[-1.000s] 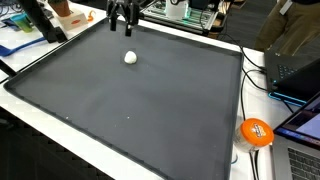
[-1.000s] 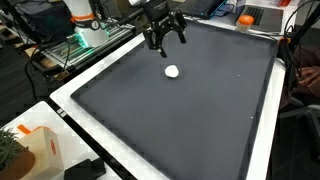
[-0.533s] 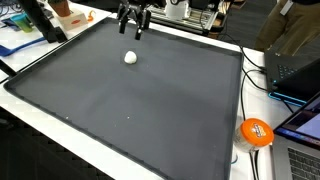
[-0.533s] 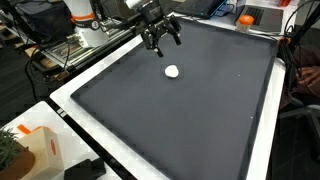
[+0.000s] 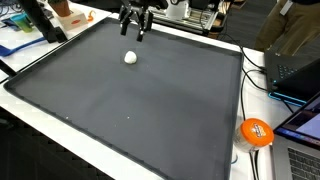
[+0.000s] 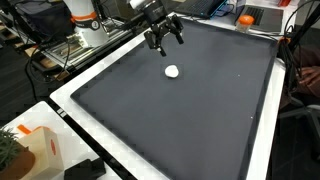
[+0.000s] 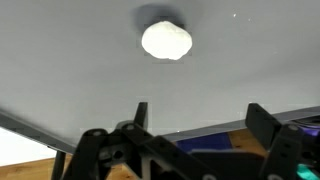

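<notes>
Gripper (image 5: 135, 32) hangs wide open, empty, upper centre, short of white ball (image 5: 130, 57) on black mat (image 5: 150, 120); approach stage, apparently; grasping calls for lowering astride it.

One white ball (image 5: 130, 57) is counted, and one dark mat (image 5: 150, 110), borne by one white worktop (image 6: 60, 98). One gripper (image 5: 133, 32) is counted, with two jaws. One round orange object (image 5: 256, 132) is seen at the worktop's edge. In an exterior view, one white box (image 6: 30, 150) with an orange mark is counted.
</notes>
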`<state>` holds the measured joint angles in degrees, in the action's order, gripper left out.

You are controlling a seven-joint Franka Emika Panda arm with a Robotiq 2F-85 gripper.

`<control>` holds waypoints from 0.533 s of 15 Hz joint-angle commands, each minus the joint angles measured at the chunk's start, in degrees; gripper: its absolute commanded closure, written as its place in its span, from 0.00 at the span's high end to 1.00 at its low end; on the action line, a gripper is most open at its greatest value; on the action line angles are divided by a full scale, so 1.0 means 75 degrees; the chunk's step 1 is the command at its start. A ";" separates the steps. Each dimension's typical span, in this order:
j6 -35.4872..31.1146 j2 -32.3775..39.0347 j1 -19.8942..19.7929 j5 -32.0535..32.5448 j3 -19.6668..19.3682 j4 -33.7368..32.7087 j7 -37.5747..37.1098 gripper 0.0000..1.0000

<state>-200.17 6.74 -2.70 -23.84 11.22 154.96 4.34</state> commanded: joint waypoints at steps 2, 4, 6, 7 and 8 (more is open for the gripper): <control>-0.0585 0.0571 0.0086 -0.0119 -0.0019 -0.0233 0.0034 1.00; -0.0825 0.0766 0.0134 -0.0223 -0.0088 -0.0289 0.0158 1.00; -0.1025 0.0934 0.0092 -0.0171 -0.0064 -0.0277 0.0087 1.00; -0.1108 0.0993 0.0586 0.0231 -0.0647 -0.0233 -0.0309 1.00; -0.1228 0.1096 0.0618 0.0337 -0.0682 -0.0231 -0.0409 1.00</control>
<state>-206.55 12.59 -1.79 -23.79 10.15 153.14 4.32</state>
